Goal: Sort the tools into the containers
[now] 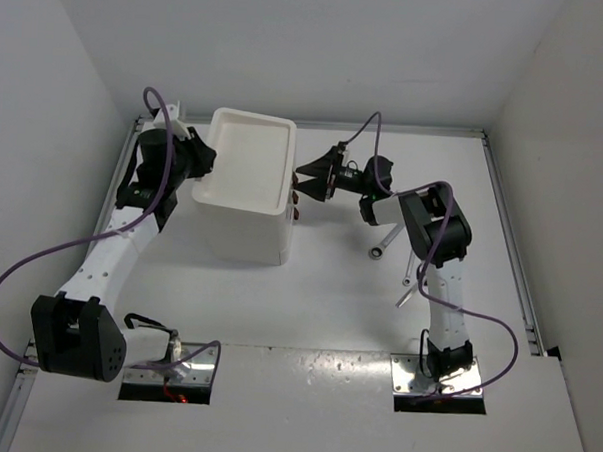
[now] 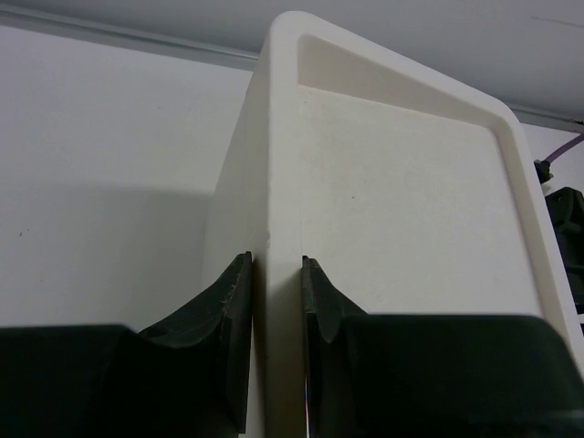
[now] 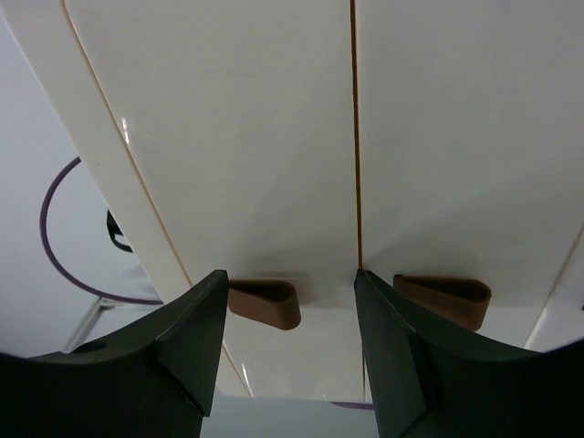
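Observation:
The tall white drawer box [image 1: 245, 199] stands at the back left of the middle, its shallow tray top [image 1: 249, 159] empty. My left gripper [image 1: 198, 167] is shut on the tray's left rim [image 2: 276, 182], one finger on each side. My right gripper [image 1: 305, 181] is open at the box's drawer front [image 3: 274, 137], with one reddish-brown knob [image 3: 265, 304] between its fingers, not touched; a second knob [image 3: 443, 299] is on the next drawer. Three silver wrenches [image 1: 383, 246] [image 1: 407, 283] lie on the table beside my right arm. Pliers and scissors are out of view.
White walls enclose the table on the left, back and right. The right arm's elbow [image 1: 437, 227] hangs over the wrenches. Purple cables loop beside both arms.

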Action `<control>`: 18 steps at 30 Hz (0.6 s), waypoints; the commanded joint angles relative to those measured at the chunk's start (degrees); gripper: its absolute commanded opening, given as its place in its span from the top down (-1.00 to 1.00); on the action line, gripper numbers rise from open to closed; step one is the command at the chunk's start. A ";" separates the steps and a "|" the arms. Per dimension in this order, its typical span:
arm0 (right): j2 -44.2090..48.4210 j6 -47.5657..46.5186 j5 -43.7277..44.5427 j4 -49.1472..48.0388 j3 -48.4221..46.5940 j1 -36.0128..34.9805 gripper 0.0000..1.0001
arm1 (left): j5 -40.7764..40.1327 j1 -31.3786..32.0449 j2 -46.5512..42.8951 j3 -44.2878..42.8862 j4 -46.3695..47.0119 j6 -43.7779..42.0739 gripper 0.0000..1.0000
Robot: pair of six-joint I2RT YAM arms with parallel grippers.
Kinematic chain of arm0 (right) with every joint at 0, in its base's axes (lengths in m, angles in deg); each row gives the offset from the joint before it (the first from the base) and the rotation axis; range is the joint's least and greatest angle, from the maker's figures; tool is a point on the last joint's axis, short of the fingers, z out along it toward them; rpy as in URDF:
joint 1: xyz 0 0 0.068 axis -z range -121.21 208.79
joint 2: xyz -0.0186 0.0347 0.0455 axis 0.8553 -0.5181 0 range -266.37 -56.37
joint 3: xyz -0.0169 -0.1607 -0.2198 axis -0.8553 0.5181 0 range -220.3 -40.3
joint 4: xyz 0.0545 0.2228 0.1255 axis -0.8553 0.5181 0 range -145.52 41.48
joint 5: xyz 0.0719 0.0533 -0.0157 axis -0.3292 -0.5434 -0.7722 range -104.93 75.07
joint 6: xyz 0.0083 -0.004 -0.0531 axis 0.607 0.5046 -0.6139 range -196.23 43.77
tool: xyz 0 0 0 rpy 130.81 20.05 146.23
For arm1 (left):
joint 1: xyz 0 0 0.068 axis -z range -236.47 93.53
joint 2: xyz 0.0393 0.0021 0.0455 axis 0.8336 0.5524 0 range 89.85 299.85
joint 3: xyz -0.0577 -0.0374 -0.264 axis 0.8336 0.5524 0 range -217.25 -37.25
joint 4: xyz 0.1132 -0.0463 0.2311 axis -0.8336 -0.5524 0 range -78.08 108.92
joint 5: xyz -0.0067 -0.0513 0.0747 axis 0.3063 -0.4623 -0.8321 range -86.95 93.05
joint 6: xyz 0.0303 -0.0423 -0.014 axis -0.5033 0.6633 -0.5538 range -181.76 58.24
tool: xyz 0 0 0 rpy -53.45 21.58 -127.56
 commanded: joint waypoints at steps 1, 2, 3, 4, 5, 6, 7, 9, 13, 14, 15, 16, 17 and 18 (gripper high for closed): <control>5.62 9.55 1.06 -25.57 0.45 -2.08 -0.16 | 2.09 -0.16 5.19 6.44 -15.24 5.19 1.00; 6.14 9.55 1.06 -25.57 -0.25 -2.09 -0.16 | 2.10 -0.16 4.58 6.97 -15.24 5.19 1.00; 6.15 9.55 1.06 -25.57 -0.26 -2.09 -0.16 | 2.10 -0.16 4.57 6.97 -15.24 5.19 1.00; 6.15 9.55 1.06 -25.57 -0.78 -2.78 -0.16 | 2.10 -0.16 4.57 6.97 -15.24 5.19 1.00; 6.15 9.55 1.06 -25.57 -1.39 -2.79 -0.13 | 2.10 -0.16 3.96 6.97 -15.24 5.19 1.00; 6.76 9.55 1.06 -25.57 -1.40 -3.31 -0.13 | 2.10 -0.16 3.96 7.58 -15.24 5.19 1.00; 7.28 9.55 1.06 -25.57 -1.40 -3.32 -0.13 | 2.10 -0.68 3.96 7.59 -14.72 5.19 1.00; 7.90 9.55 1.06 -25.57 -1.40 -3.85 -0.13 | 2.71 -0.68 3.96 8.11 -14.71 5.19 1.00; 9.04 9.55 1.06 -25.57 -0.70 -4.37 -0.07 | 2.72 -0.68 3.96 8.11 -14.19 5.19 1.00; 9.05 9.55 0.36 -25.05 -0.70 -4.37 0.01 | 2.72 -0.68 3.96 8.11 -14.19 5.19 1.00; 9.05 9.55 0.35 -25.05 -0.70 -4.37 0.08 | 2.72 -0.68 3.96 8.11 -14.19 5.19 1.00; 9.05 9.55 0.35 -25.05 -0.70 -4.37 0.16 | 2.72 -0.68 3.96 8.11 -14.19 5.19 1.00; 9.05 9.55 0.35 -25.05 -0.70 -4.37 0.36 | 2.72 -0.68 3.96 8.11 -14.19 5.19 1.00; 9.05 9.55 0.35 -25.05 -0.17 -4.89 0.47 | 2.72 -0.68 3.96 8.11 -14.19 5.19 1.00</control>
